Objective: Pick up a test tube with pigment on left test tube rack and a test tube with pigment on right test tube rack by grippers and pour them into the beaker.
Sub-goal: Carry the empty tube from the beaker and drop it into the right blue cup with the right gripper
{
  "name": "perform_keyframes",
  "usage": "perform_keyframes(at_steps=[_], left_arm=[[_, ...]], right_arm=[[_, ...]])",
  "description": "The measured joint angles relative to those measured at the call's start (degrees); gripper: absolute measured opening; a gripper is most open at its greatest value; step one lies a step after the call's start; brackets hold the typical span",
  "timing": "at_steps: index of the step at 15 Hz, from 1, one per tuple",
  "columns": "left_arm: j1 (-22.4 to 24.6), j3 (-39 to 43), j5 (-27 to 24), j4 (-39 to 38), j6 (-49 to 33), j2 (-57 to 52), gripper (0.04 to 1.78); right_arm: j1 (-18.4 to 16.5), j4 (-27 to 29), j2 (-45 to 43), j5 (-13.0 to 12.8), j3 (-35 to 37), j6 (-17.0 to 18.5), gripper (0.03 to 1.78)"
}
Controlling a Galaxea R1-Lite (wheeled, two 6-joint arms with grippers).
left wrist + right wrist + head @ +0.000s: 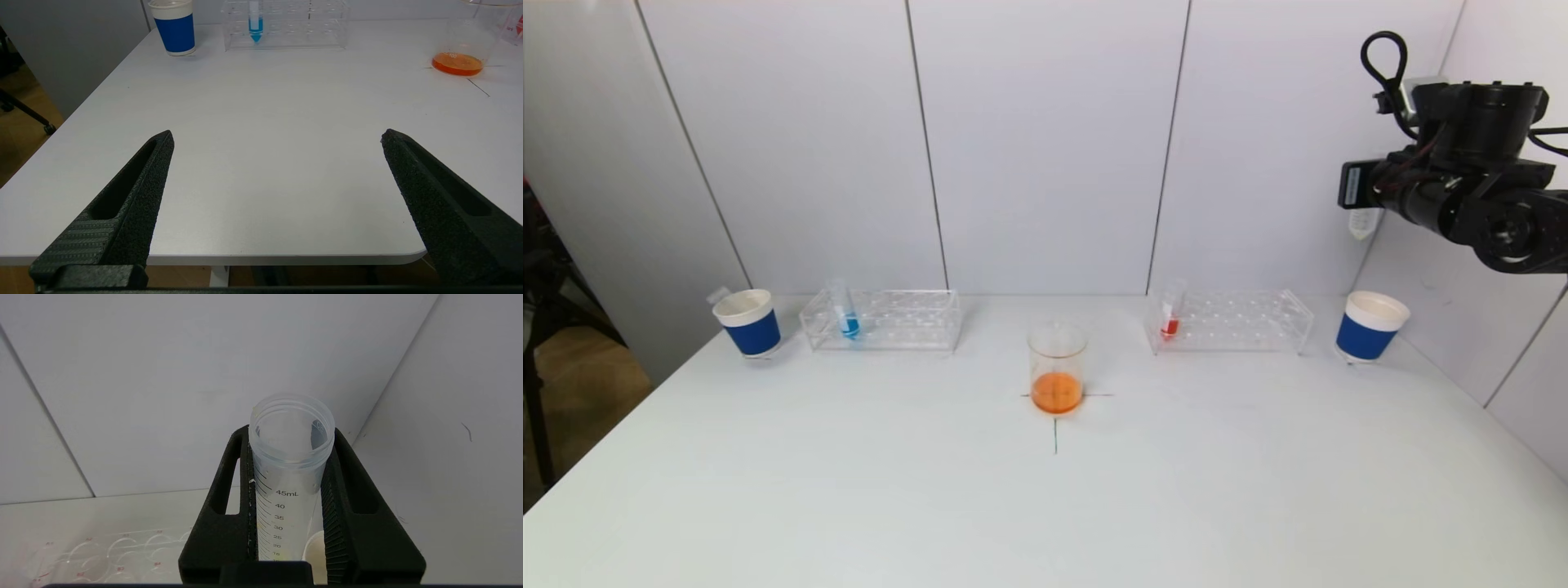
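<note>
The glass beaker (1056, 371) holds orange liquid at the table's middle. The left rack (907, 320) holds a tube with blue pigment (849, 317). The right rack (1241, 321) holds a tube with red pigment (1170, 320). My right gripper (291, 435) is shut on a clear, empty graduated test tube (288, 490), held upright high above the right blue cup (316, 551). The right arm (1462, 188) is raised at the far right. My left gripper (278, 136) is open and empty, high over the table's near left edge, and out of the head view.
Two blue-and-white paper cups stand at the back, one left (747, 322) and one right (1370, 327) of the racks. White wall panels close the back and right side. In the left wrist view the blue tube (255, 24) and beaker (459, 53) are far ahead.
</note>
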Motion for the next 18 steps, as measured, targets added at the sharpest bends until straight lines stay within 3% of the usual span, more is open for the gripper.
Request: perform_keyframes(at_steps=[7, 18], left_arm=[[0.0, 0.0, 0.0, 0.0, 0.0, 0.0, 1.77], [0.0, 0.0, 0.0, 0.0, 0.0, 0.0, 1.77]], right_arm=[[-5.8, -2.9, 1.0, 0.3, 2.4, 3.8, 0.50], [-10.8, -4.9, 9.1, 3.3, 1.8, 7.7, 0.50]])
